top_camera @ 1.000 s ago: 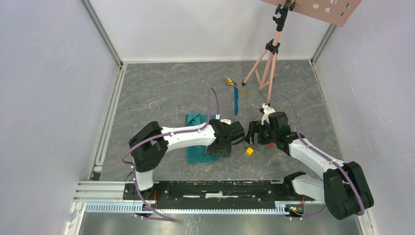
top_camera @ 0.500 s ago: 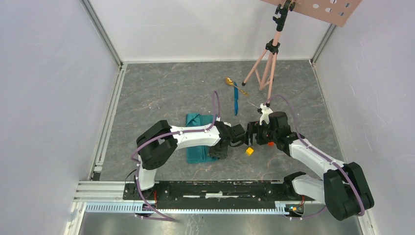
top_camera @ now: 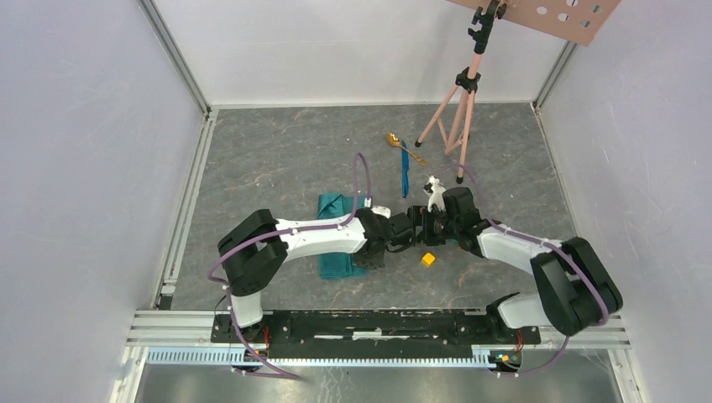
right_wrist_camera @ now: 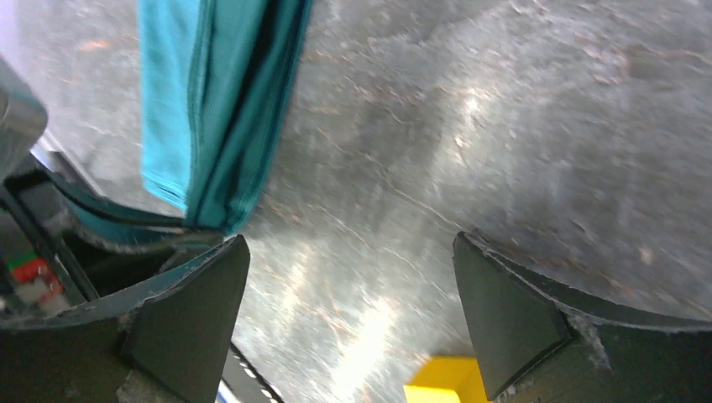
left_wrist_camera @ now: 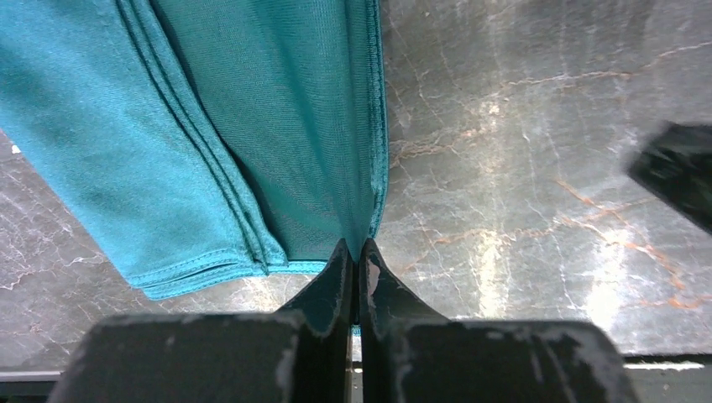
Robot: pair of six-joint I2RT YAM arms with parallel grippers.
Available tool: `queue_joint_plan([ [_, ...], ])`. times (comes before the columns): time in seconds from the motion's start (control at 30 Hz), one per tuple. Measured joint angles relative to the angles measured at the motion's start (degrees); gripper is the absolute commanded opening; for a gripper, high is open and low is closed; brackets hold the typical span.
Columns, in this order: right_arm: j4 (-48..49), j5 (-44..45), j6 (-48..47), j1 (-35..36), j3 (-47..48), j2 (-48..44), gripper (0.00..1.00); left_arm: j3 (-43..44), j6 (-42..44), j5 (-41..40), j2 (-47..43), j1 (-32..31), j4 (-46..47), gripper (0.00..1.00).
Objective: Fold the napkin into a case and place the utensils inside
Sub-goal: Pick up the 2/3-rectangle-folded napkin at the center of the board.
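The left tool (left_wrist_camera: 357,252) is pressed together on the hem of the napkin (left_wrist_camera: 252,126), its two fingers meeting on the cloth's edge with no gap between them; the teal-green cloth lies folded in several layers, a long narrow bundle left of the middle of the worktop (top_camera: 277,159), partly hidden under the left forearm in the top view; the pinched layer slopes up from the bundle to the fingertips; the right tool (right_wrist_camera: 350,243) stands just beside the left one, its fingers wide apart and holding nothing, with grey marbled worktop showing between them; the napkin's end shows in the upper left of the right wrist view; a small yellow cube (top_camera: 428,259) sits on the worktop on the near side of both tools; the gold spoon (top_camera: 393,139) and the blue plastic knife (top_camera: 405,175) lie close together farther back, well apart from the napkin; whether they touch each other I cannot tell; a pink tripod (top_camera: 458,101) stands at the far right.
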Motion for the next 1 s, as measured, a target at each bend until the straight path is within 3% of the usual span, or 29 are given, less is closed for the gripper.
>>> queue_joint_plan([
  [0.33,13.4,-5.1,17.8,2.8,1.9,9.9,0.97,-0.3,0.0,-0.5,-4.8,0.0,0.7,0.02],
  [0.67,21.3,-4.4,28.9,7.0,2.8,15.1,0.97,-2.2,0.0,-0.4,-5.9,0.0,1.7,0.02],
  [1.0,30.3,-3.2,35.6,10.5,2.7,19.8,0.88,-2.4,0.0,-0.7,-6.7,0.6,0.5,0.02],
])
